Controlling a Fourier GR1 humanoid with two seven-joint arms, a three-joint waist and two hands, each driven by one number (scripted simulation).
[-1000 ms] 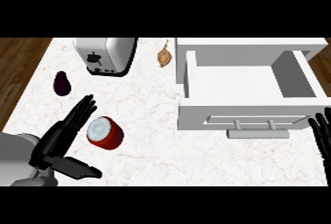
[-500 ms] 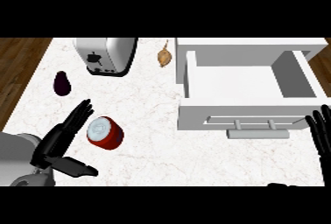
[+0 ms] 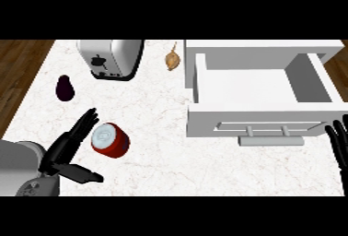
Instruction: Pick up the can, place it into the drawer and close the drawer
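A red can point(image 3: 109, 140) with a pale lid lies tilted on the marble counter at the lower left. My left hand point(image 3: 66, 149) is open just left of it, fingers straight along its side and thumb spread below; whether they touch the can I cannot tell. The white drawer point(image 3: 259, 120) stands pulled open at the right, its inside bare and its handle point(image 3: 269, 140) facing me. My right hand point(image 3: 339, 143) shows at the right edge beside the drawer front, open with fingers pointing up.
A silver toaster point(image 3: 110, 58) stands at the back of the counter. A dark purple eggplant point(image 3: 65, 87) lies at the left and a tan onion or garlic point(image 3: 173, 58) near the drawer's back left corner. Wooden floor point(image 3: 17, 73) borders the counter's left side.
My left hand has drawn slightly nearer the can. My right hand has shifted a little at the right edge. The can and drawer have stayed in place.
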